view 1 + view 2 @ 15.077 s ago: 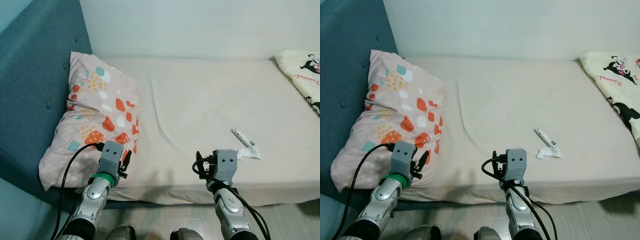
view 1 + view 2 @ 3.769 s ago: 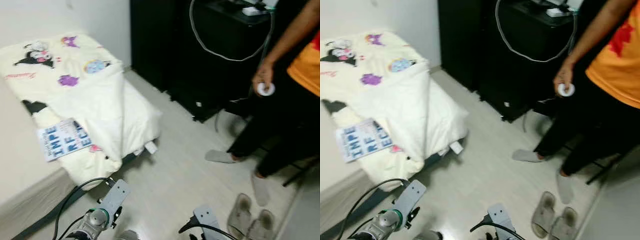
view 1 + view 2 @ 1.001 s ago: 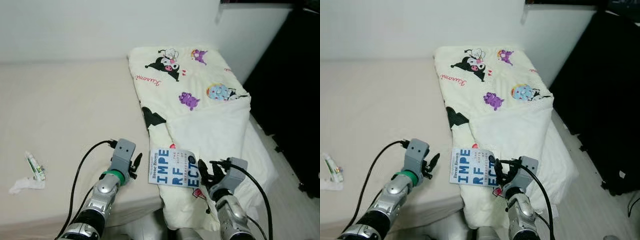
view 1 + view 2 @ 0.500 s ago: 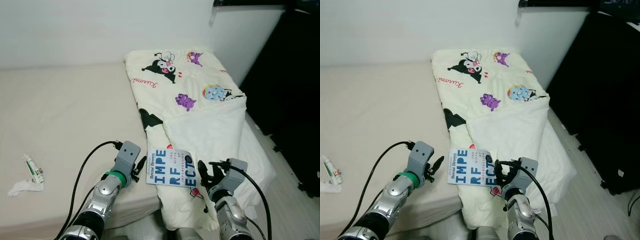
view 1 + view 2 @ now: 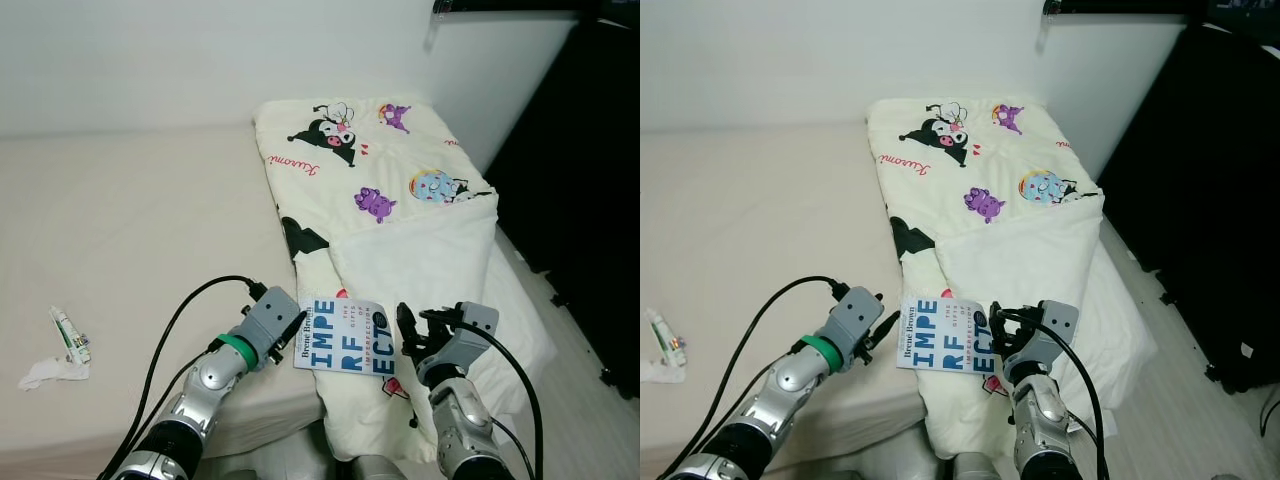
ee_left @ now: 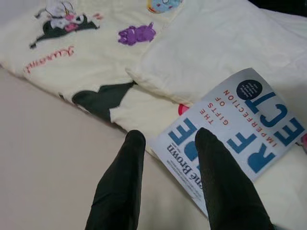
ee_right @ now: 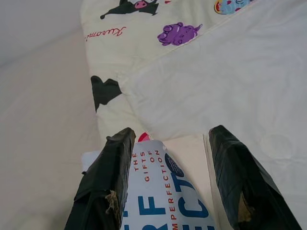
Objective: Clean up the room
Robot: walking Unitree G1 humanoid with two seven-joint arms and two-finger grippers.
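We find the white paperback book with big blue letters [image 5: 345, 336] low in the centre of the frame, lying on the cream cartoon-printed blanket [image 5: 400, 215] at the near edge of the beige bed [image 5: 130, 220]. Our left end effector [image 5: 296, 327] sits at the book's left edge, fingers [image 6: 120, 187] parted, one over the cover corner and one over the bare sheet, gripping nothing. Our right end effector [image 5: 408, 336] sits at the book's right edge, likewise spread wide and holding nothing. We judge the danger to be the soft blanket: a pinch from either side could gather fabric with the cover, or push the book off the bed's edge to the floor. A closing finger might also bend the thin cover. At the left edge lie a small tube [image 5: 68, 334] and a crumpled white tissue [image 5: 42, 371], close together. The book's lower edge is easy to make out between the arms.
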